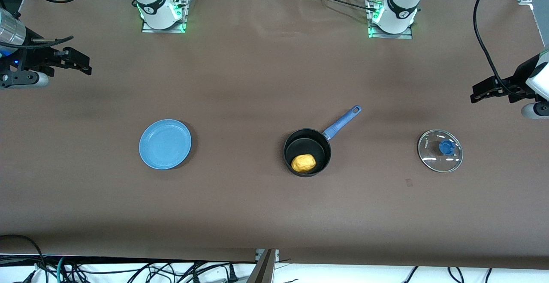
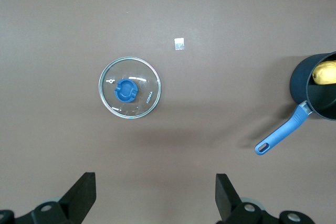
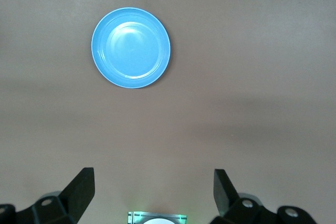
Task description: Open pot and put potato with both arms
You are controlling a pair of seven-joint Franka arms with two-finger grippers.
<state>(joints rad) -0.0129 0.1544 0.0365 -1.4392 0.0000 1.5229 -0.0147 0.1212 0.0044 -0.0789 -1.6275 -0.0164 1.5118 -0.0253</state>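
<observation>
Pot [image 1: 307, 152]: stands uncovered near the middle of the table [image 1: 257, 214], blue handle [image 1: 342, 123] angled toward the left arm's base.
Potato [image 1: 303, 163]: already lies inside the pot, against the wall nearest the front camera.
Lid [image 1: 440, 150]: glass, blue knob up, flat on the table toward the left arm's end, well apart from the pot.
Plate [image 1: 165, 144]: bare, toward the right arm's end, about as near the front camera as the pot.
Left gripper [image 1: 487, 91]: released and holding nothing, fingers spread wide; it hangs in the air over the table edge at the left arm's end. Its wrist view shows the lid and, farther off, the pot with the potato.
Right gripper [image 1: 76, 62]: likewise spread and empty, over the table edge at the right arm's end. Its wrist view shows only the plate.
Step in hand: judged from the layout, both parts of the task look done, so what remains is parking the arms.
Doing it well: keep both grippers high and out at the table ends. Do not sweep low over the lid or the pot handle, since a nudge to the handle could spin the pot and tip the potato out.
Risk: small, as nothing is gripped and neither gripper hangs over a task thing.
</observation>
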